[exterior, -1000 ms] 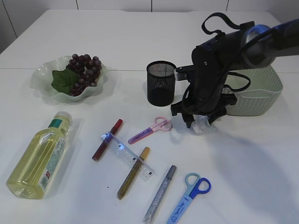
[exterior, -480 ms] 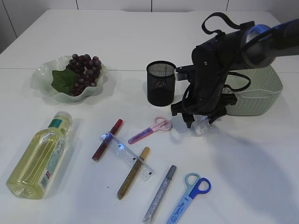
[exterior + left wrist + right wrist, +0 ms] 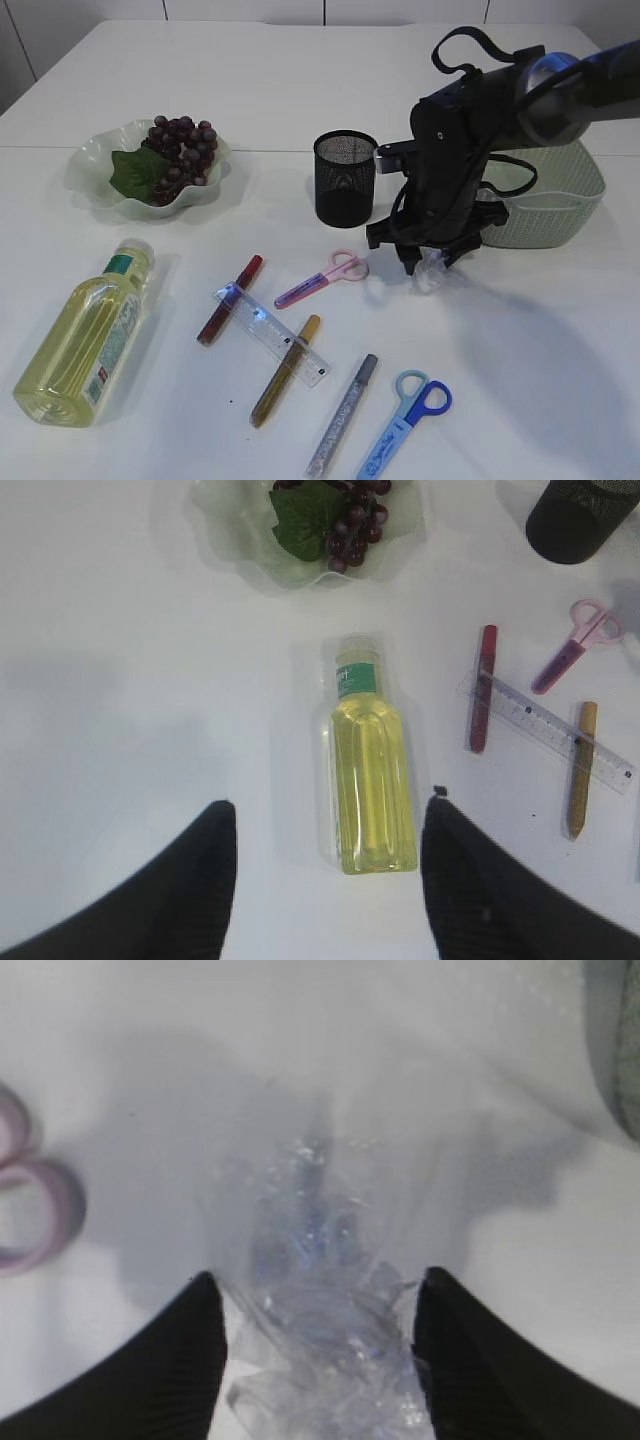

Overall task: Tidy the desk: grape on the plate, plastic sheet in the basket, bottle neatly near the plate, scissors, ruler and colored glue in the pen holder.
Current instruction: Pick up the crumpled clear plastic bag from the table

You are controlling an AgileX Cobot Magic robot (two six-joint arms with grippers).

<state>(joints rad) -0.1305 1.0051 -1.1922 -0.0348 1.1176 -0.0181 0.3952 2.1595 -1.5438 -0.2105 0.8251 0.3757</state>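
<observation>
- Two dark fingers (image 3: 195, 1360) of the right gripper (image 3: 318, 1355) stand either side of the crumpled plastic sheet (image 3: 320, 1330) in the right wrist view, the clear wad filling the gap between them; whether they press it firmly yet I cannot tell, as the jaws stand fairly wide about it.
- The sheet lies straight below that gripper, on the table (image 3: 540, 380), with no clear long axis, being a bunched lump. From outside, the right gripper (image 3: 432, 262) points steeply down upon it, the arm bent over from the right.
- Just right of and behind the sheet (image 3: 440, 272) stands the basket (image 3: 560, 205), so the carry should be a short lift and a shift to the right; the right arm is plainly the nearer one.
- The pink scissors (image 3: 325, 280) lie just left of the sheet, apart from it, their loops showing at the left edge of the right wrist view.
- The left gripper (image 3: 330, 880) hangs with jaws apart and empty above the bottle (image 3: 370, 780), which lies on its side with the cap toward the plate (image 3: 240, 550); its long axis runs away from the gripper.
- Farther off, the grape (image 3: 182, 145) already rests on the plate, and the pen holder (image 3: 345, 178) stands behind the scissors, with the ruler (image 3: 270, 332) and glue sticks not yet gathered.
</observation>
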